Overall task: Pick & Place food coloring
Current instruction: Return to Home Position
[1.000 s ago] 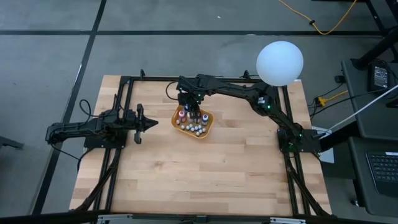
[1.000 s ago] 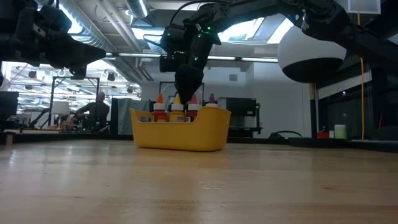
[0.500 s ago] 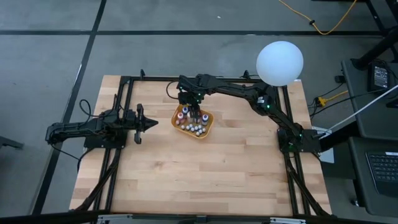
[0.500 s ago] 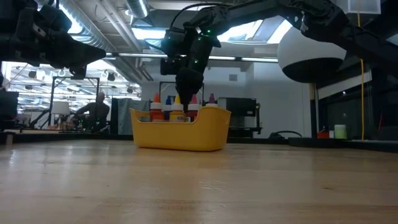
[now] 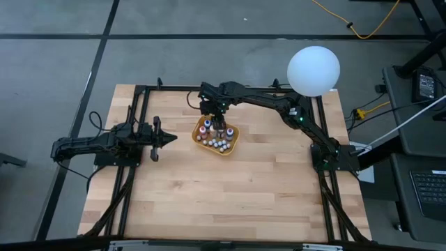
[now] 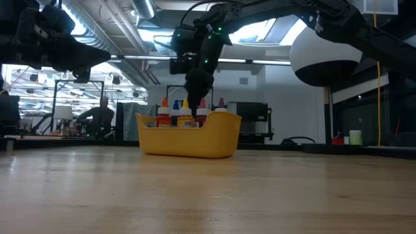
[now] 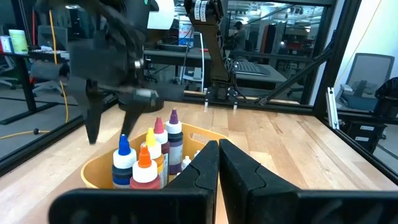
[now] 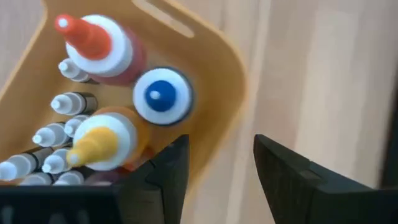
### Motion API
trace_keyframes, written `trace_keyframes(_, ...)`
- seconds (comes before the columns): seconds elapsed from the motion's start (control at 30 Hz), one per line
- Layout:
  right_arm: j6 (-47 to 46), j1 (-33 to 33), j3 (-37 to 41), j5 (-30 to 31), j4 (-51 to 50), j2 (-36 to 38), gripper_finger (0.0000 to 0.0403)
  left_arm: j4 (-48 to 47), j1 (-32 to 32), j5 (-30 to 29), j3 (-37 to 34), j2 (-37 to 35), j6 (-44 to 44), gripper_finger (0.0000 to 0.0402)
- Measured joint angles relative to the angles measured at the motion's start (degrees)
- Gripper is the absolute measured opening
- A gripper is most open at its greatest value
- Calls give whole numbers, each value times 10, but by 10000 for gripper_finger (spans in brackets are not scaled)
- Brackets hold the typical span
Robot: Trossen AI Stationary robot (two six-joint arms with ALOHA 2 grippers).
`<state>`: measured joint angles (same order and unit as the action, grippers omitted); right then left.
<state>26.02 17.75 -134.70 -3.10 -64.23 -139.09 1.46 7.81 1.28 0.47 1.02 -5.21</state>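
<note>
Right wrist view: right fingers (image 8: 283, 177) spread over food coloring (image 8: 161, 96) in bin (image 8: 214, 48); left fingers (image 7: 245, 177) together.

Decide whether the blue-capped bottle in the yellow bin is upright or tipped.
Upright: the blue-capped bottle stands nozzle-up in the yellow bin; the right wrist view looks straight down on its cap.

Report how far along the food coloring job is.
Done: the food coloring bottles stand in the yellow bin. In hand: nothing; the right tool hovers open, empty, over it. Left: probably only pulling that arm back; the left tool waits shut at the table's left side.
</note>
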Motion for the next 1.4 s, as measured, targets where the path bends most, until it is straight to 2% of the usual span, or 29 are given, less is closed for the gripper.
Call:
trace_keyframes(0.23,-18,24,-2,-8,-23,55,177,0,0,-1,0,0,0,8)
trace_keyframes(0.3,-39,33,-2,-45,-24,81,170,0,0,-1,0,0,0,7)
trace_keyframes(0.37,-65,39,-2,-106,-25,112,160,0,0,-1,0,0,0,6)
trace_keyframes(0.43,-83,36,0,-175,-22,145,143,0,0,-1,0,0,0,8)
trace_keyframes(0.5,-86,21,7,-216,-17,180,120,0,0,-1,0,0,0,9)
trace_keyframes(0.63,-61,-38,70,-227,35,259,53,0,0,-1,0,0,0,10)
trace_keyframes(0.73,-64,-86,199,-210,155,341,9,0,0,-1,0,0,0,7)
trace_keyframes(0.83,-107,-123,394,-175,337,433,12,0,0,-1,0,0,0,6)
trace_keyframes(0.97,-215,-134,666,-202,574,564,6,0,0,-1,0,0,0,9)
trace_keyframes(1.07,-294,-134,828,-198,709,677,6,0,0,-2,0,0,0,10)
trace_keyframes(1.23,-341,-141,1012,-157,862,887,4,0,0,-2,0,0,0,7)
trace_keyframes(1.4,-340,-167,1139,-99,896,1086,4,0,0,-2,0,0,0,8)
